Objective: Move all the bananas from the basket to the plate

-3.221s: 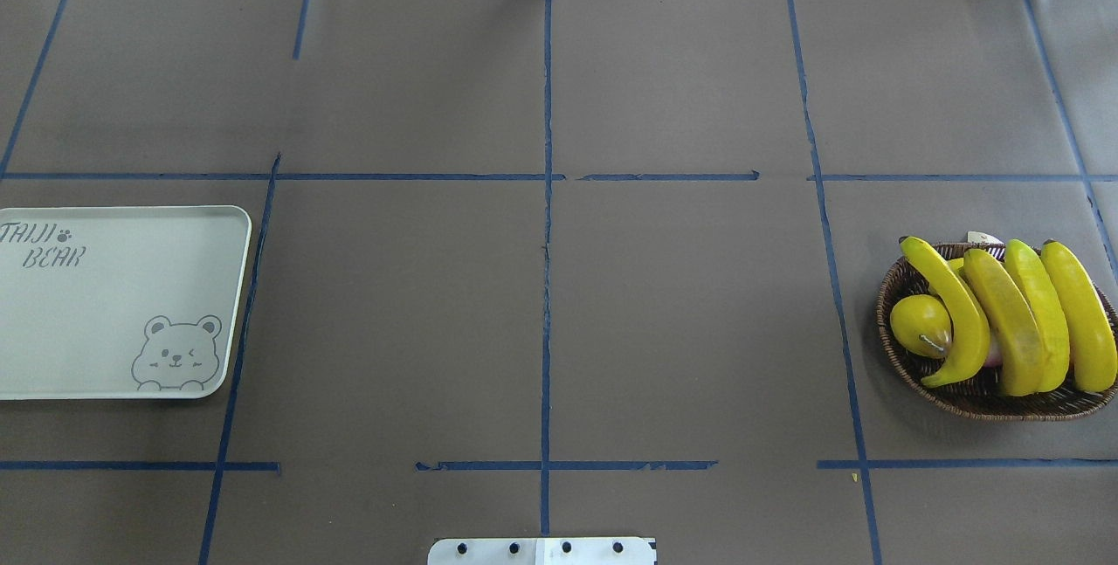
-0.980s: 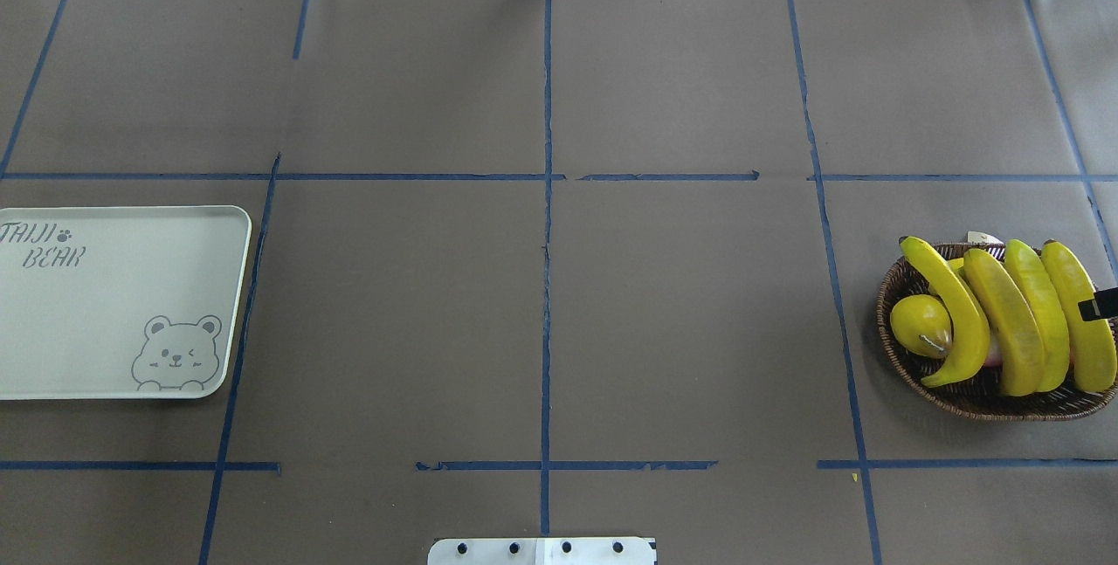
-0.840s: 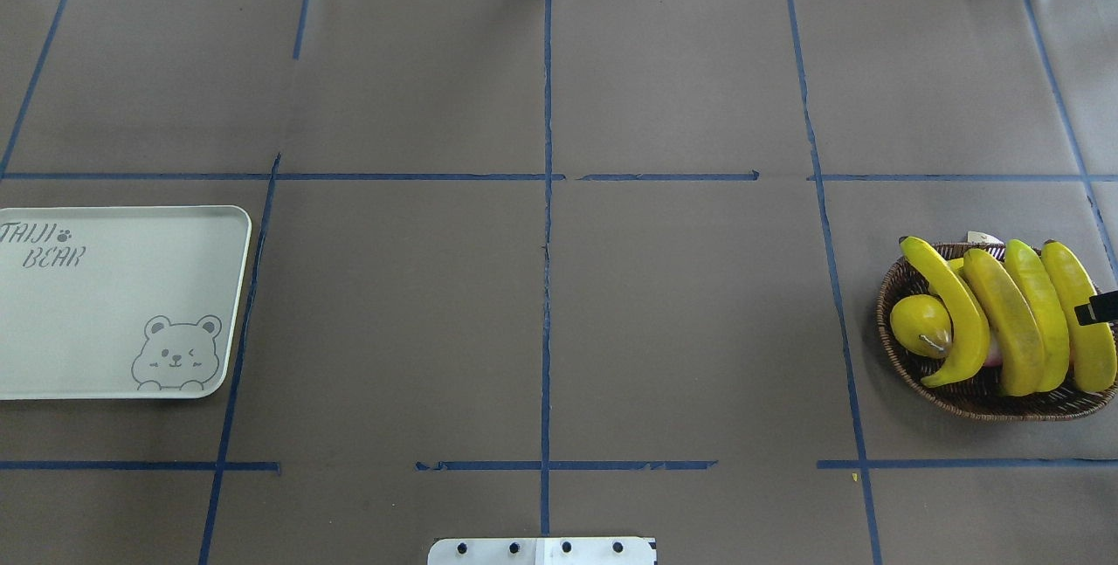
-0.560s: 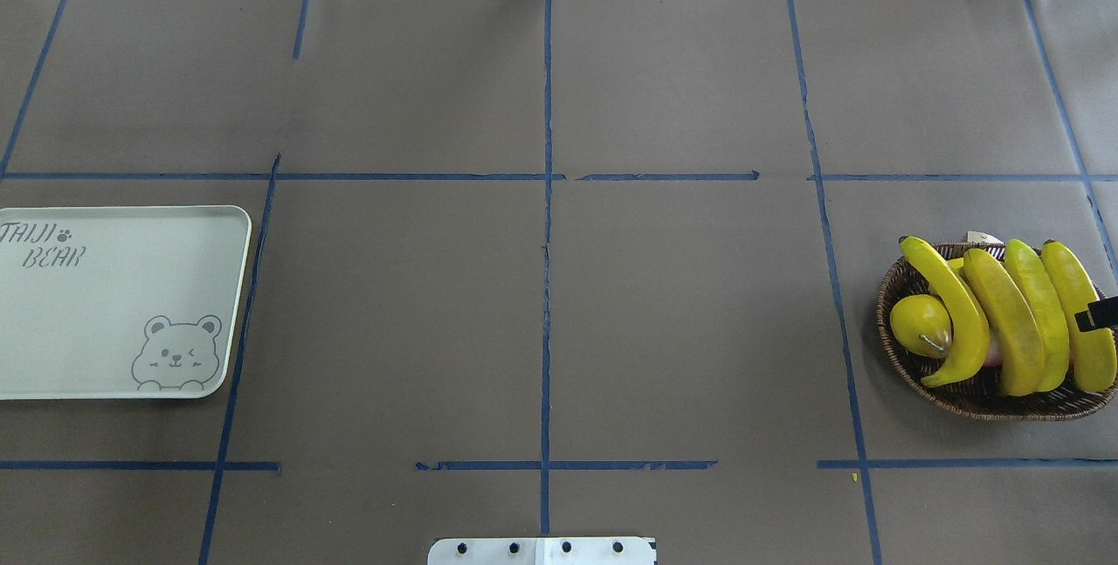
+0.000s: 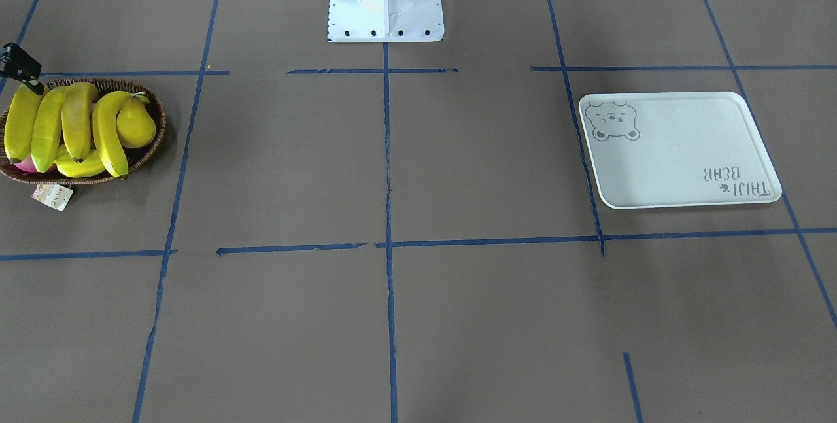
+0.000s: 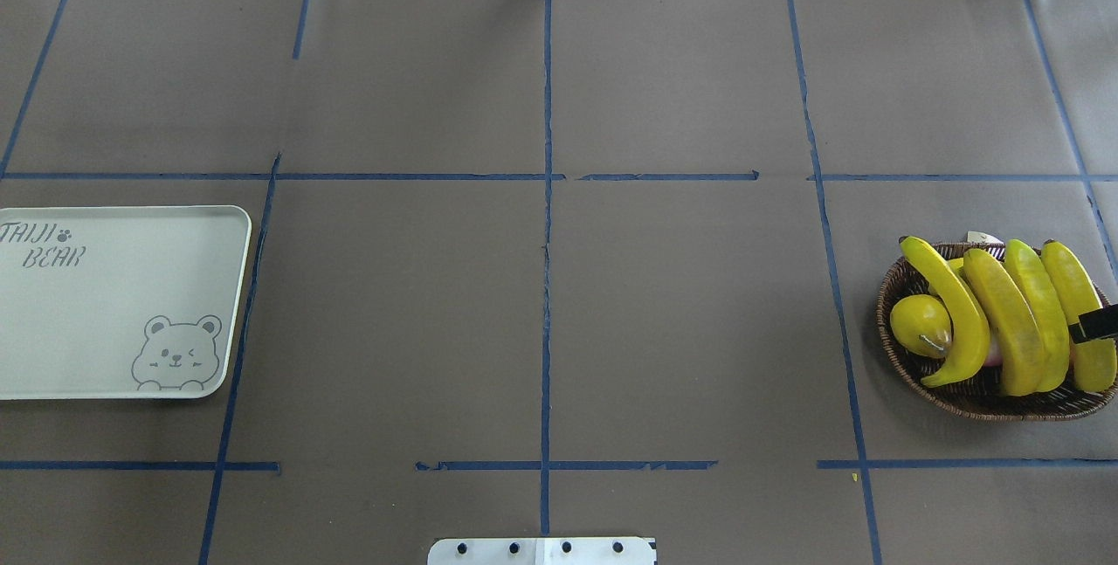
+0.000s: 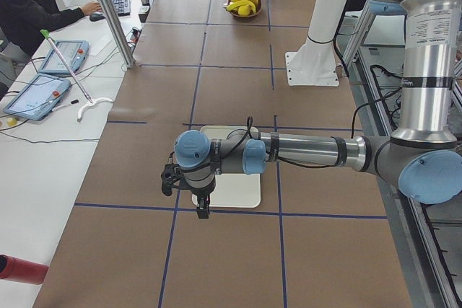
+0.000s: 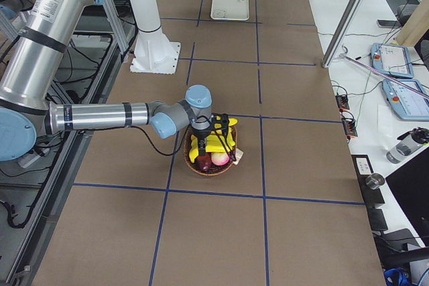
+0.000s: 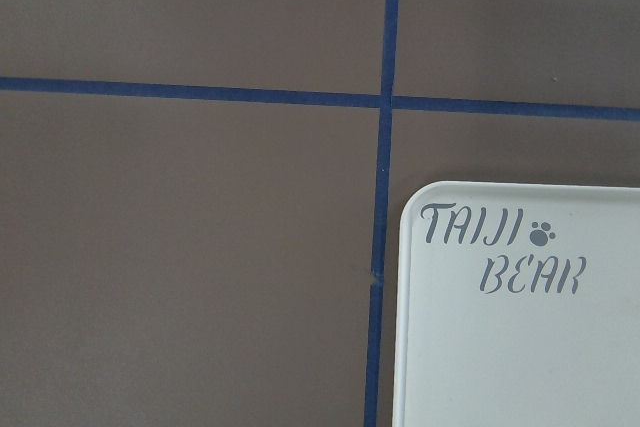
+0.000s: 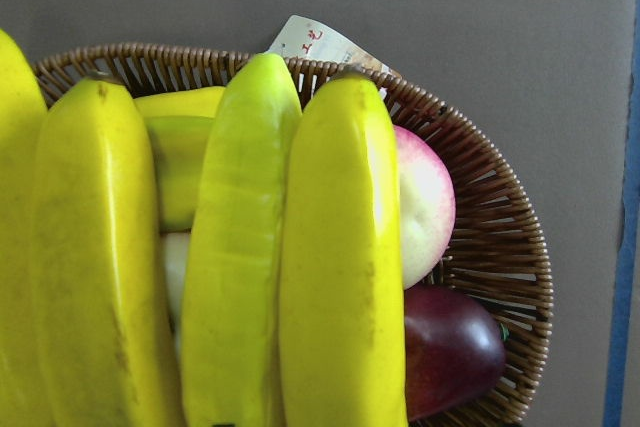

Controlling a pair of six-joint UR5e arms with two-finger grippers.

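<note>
Right tool [image 6: 1099, 327] has edged along the outermost banana [image 6: 1067, 281] at the basket's [image 6: 961, 404] rim.
All five bananas [image 6: 1013, 320] lie in the basket, none on the plate [image 6: 105, 320]; glossy, stiff, likely slippery, so pinch mid-length. Tool's spread: cannot tell.

Yellow pear [image 6: 920, 323], pink fruit [image 10: 425, 205], dark-red fruit [image 10: 452, 347]; brown table [image 6: 681, 312].

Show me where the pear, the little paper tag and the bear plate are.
pear [image 6: 920, 323]: overhead exterior view, middle of its round body.
paper tag [image 5: 52, 196]: exterior front-facing view, centre of the tag.
plate [image 6: 105, 320]: overhead exterior view, bare surface left of the bear print.
</note>
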